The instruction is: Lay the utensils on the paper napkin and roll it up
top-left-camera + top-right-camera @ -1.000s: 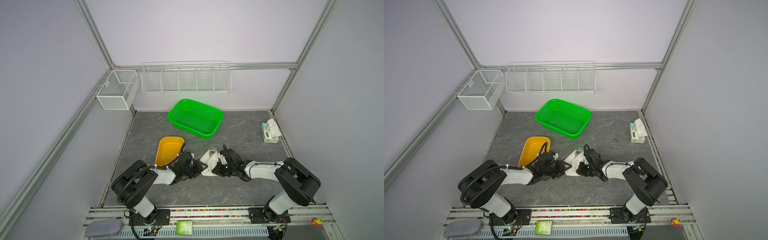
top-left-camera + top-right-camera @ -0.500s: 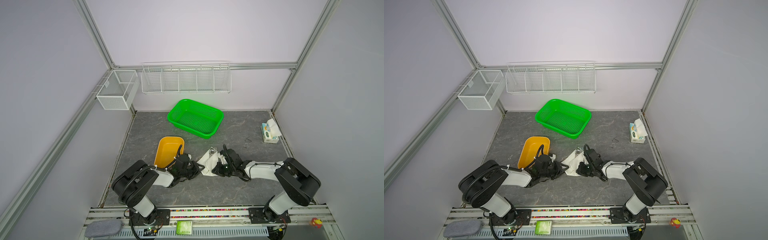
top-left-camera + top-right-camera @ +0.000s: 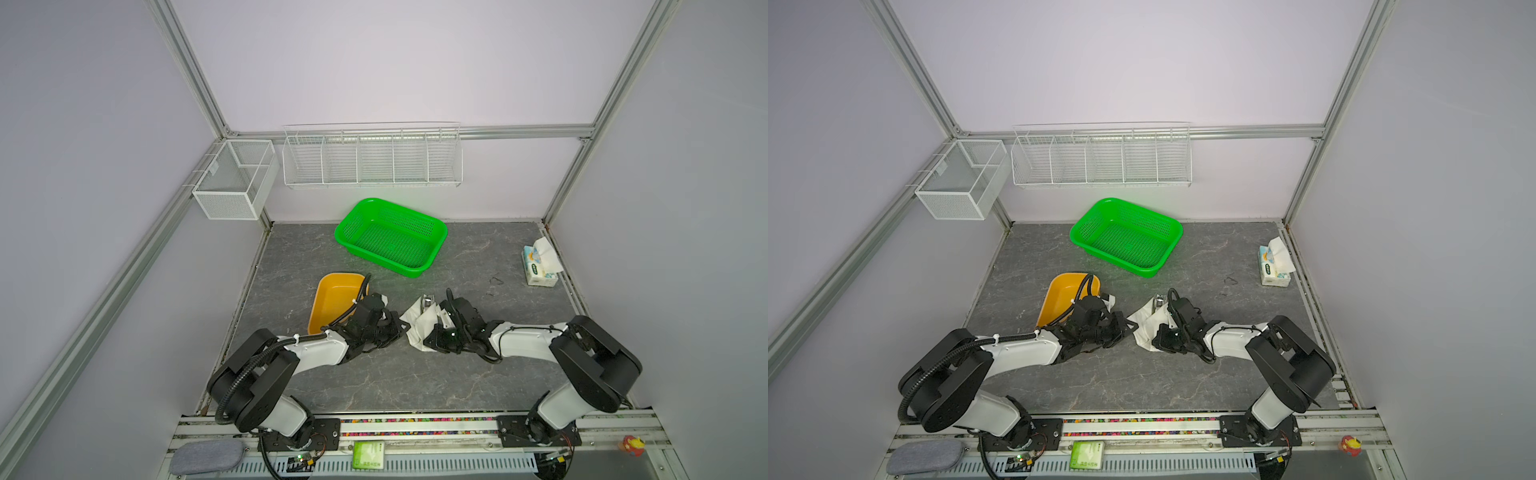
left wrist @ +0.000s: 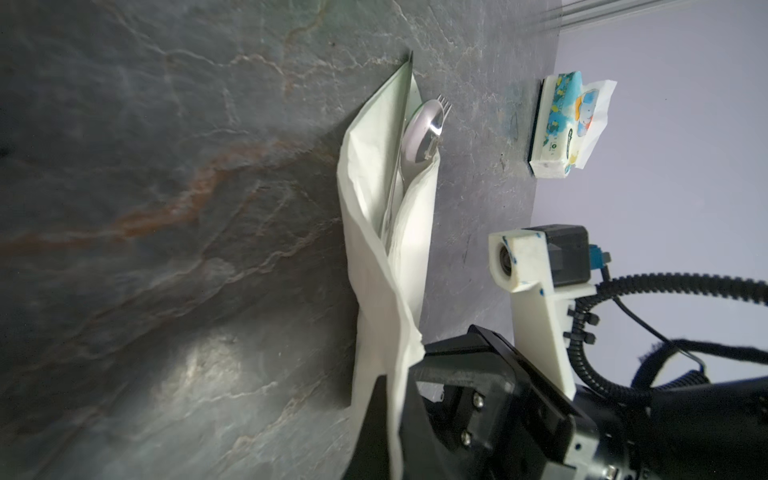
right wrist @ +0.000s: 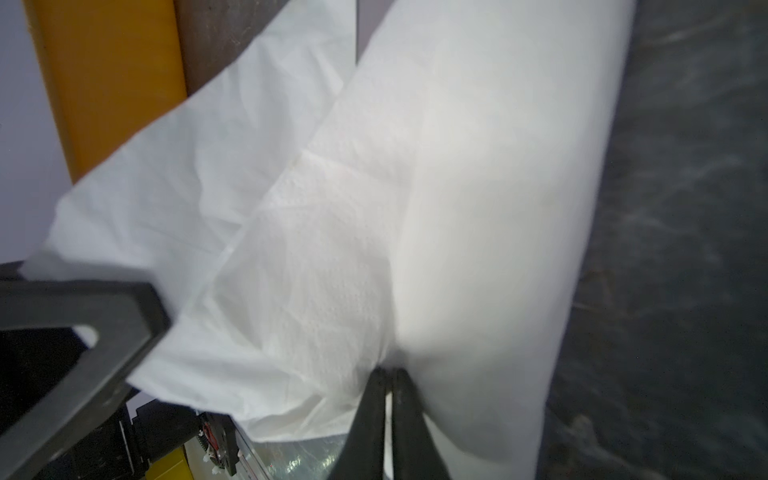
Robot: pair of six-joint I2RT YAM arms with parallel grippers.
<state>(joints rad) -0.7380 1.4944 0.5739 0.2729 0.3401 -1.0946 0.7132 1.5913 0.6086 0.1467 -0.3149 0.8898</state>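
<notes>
The paper napkin (image 5: 478, 187) sits pinched between the right fingers (image 5: 369, 419).

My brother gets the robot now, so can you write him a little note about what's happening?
The right gripper is shut on the paper napkin, pinching its wrapped part.
The left gripper is shut at the napkin's loose corner; its grip is unclear.
Utensils: the knife, spoon and fork show, poking out of the wrap.
Done: utensils loaded, napkin partly wrapped.
To do: finish the roll.
</notes>
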